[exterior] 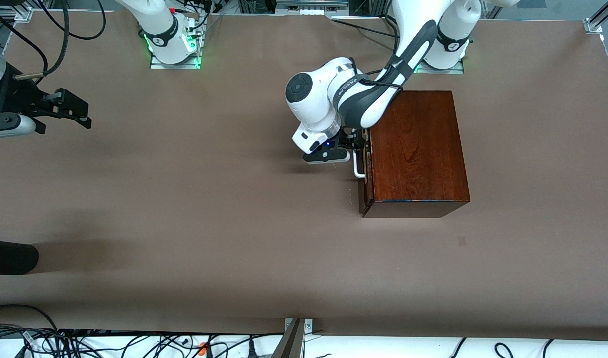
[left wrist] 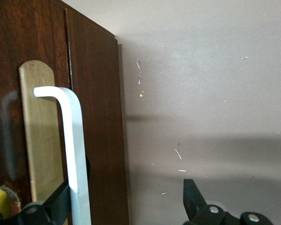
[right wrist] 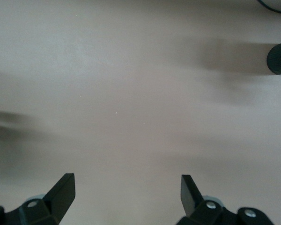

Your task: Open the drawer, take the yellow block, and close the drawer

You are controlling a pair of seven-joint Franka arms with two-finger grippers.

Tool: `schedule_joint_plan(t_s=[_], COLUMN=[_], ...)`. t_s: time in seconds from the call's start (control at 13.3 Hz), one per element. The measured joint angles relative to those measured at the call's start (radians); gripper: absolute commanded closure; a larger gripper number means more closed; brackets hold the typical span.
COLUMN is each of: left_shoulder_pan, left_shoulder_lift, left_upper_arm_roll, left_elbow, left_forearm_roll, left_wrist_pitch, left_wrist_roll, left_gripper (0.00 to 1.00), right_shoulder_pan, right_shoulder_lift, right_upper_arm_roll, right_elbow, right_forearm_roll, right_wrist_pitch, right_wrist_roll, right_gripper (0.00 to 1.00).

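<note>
One of my left jaws (left wrist: 126, 201) behind white loop handle (left wrist: 75, 154) of dark reddish-brown wooden drawer (exterior: 366, 171), jaws wide, ungripped.
Right jaws (right wrist: 127, 193): spread wide, empty, waiting over brown surface (exterior: 184, 199).

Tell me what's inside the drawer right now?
Cannot be seen: the drawer is shut in the wooden box, hiding its interior. No yellow block shows. The left gripper, open, is at the white handle; the right gripper waits, open.
</note>
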Motion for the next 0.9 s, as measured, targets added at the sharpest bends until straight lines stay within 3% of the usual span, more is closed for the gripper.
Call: schedule_joint_plan(t_s=[0.9], left_shoulder_pan=[-0.087], left_shoulder_lift=[0.099], left_upper_arm_roll=[0.016], left_elbow=[0.162], left_forearm_roll=[0.004], left_wrist_pitch=[-0.02], left_wrist_roll=[-0.095], left_gripper=[0.0], right_shoulder_pan=[0.0], right_shoulder_lift=[0.0], right_upper_arm_roll=[0.0], right_elbow=[0.0], right_forearm_roll=[0.0], right_wrist_pitch=[0.0], right_wrist_roll=[0.0], right_gripper=[0.0])
